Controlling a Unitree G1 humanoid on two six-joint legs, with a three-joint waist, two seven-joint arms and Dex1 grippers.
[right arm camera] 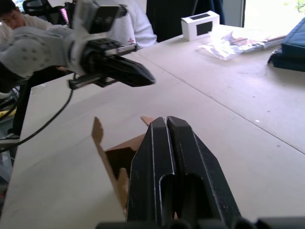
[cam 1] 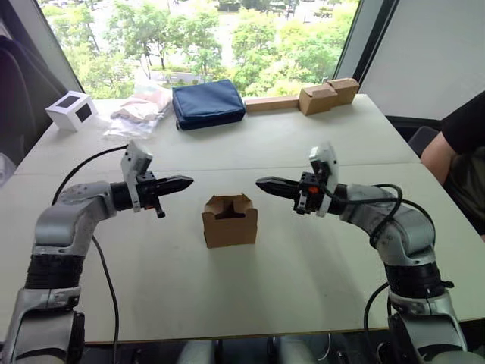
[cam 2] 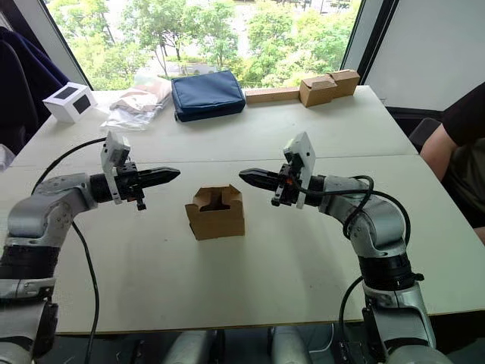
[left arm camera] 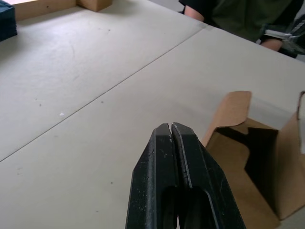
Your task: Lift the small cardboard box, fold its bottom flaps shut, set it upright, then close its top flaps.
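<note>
Standing upright on the table (cam 1: 303,288), the small cardboard box (cam 1: 229,224) has its top flaps (cam 1: 229,205) open.

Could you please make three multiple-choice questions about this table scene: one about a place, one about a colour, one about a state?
1. Where does the small cardboard box stand?
A. between the two pincers
B. on the blue bag
C. beside the white cube box

2. What colour is the bag at the far side of the table?
A. red
B. dark blue
C. yellow

3. In what state are the top flaps of the small cardboard box?
A. taped shut
B. torn off
C. open, standing up

Answers:
1 A: the small cardboard box sits on the table between the left pincer and the right pincer, touched by neither.
2 B: the bag by the window is dark blue.
3 C: the top flaps rise above the open, hollow inside.
</note>
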